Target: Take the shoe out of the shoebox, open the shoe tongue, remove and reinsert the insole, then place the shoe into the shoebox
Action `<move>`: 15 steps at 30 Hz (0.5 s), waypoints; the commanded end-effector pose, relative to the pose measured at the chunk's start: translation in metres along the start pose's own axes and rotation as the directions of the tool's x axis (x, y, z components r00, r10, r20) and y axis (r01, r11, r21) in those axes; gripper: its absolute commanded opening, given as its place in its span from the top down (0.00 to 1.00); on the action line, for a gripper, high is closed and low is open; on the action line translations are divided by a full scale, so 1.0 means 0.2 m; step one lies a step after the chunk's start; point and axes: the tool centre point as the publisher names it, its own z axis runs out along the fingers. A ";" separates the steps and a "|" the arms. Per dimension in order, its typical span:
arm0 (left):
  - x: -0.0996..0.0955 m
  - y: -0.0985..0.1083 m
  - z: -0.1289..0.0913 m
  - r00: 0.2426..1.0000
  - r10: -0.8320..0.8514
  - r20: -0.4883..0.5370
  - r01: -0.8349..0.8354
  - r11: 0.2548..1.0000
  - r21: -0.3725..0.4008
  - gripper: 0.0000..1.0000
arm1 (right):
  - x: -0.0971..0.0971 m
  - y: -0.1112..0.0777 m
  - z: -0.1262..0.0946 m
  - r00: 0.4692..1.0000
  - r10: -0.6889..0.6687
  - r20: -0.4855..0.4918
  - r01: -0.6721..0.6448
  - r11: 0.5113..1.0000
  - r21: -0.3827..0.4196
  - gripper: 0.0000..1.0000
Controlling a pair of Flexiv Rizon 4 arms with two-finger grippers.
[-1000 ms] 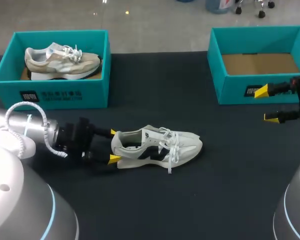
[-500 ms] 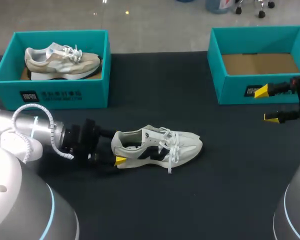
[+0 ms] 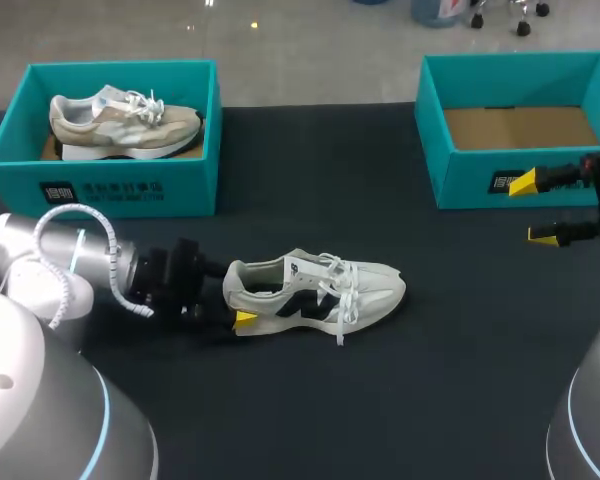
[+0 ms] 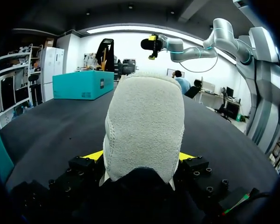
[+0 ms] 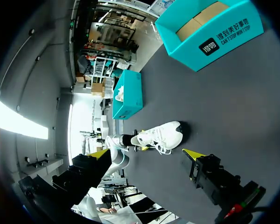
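Observation:
A white shoe (image 3: 315,295) with a dark side mark lies on its sole in the middle of the black table, toe to the right. My left gripper (image 3: 235,295) is at its heel, open, one finger on each side of the heel and close against it. In the left wrist view the grey heel (image 4: 144,126) fills the gap of the left gripper (image 4: 141,156). My right gripper (image 3: 533,210) hangs open and holds nothing at the right edge, in front of the empty teal shoebox (image 3: 460,190). The right wrist view has the shoe (image 5: 161,136) far ahead of the right gripper (image 5: 146,154).
A second teal shoebox (image 3: 110,190) at the back left holds a beige shoe (image 3: 125,120). The empty box (image 5: 210,28) stands at the back right. Bare black tabletop lies between the two boxes and in front of the white shoe.
My left arm has slid right, bringing its fingers further along both sides of the heel, and the fingers have drawn in a little. The shoe and the right arm have kept still.

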 end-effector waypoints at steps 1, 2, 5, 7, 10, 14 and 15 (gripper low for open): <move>-0.02 0.02 0.02 1.000 0.000 -0.006 0.000 1.000 -0.010 1.00 | 0.00 0.00 0.00 1.000 0.001 0.004 -0.001 1.000 -0.001 0.00; -0.02 0.02 0.02 1.000 0.002 -0.010 -0.002 1.000 -0.013 1.00 | 0.00 0.00 0.00 1.000 0.001 0.004 -0.001 1.000 -0.001 0.00; -0.02 0.03 0.01 1.000 0.008 -0.016 -0.008 1.000 -0.023 1.00 | 0.00 0.00 0.00 1.000 0.001 0.004 -0.001 1.000 -0.001 0.00; -0.01 0.02 0.00 1.000 0.006 -0.021 -0.007 1.000 -0.025 1.00 | 0.00 0.00 0.00 1.000 0.001 0.004 -0.001 1.000 -0.001 0.00; -0.01 0.02 0.00 1.000 0.006 -0.021 -0.007 1.000 -0.025 1.00 | 0.00 0.00 0.00 1.000 0.001 0.004 -0.001 1.000 -0.001 0.00; -0.01 0.02 0.00 1.000 0.006 -0.021 -0.007 1.000 -0.025 1.00 | 0.00 0.00 0.00 1.000 0.001 0.004 -0.001 1.000 -0.001 0.00; -0.01 0.02 0.00 1.000 0.006 -0.021 -0.007 1.000 -0.025 1.00 | 0.00 0.00 0.00 1.000 0.001 0.004 -0.001 1.000 -0.001 0.00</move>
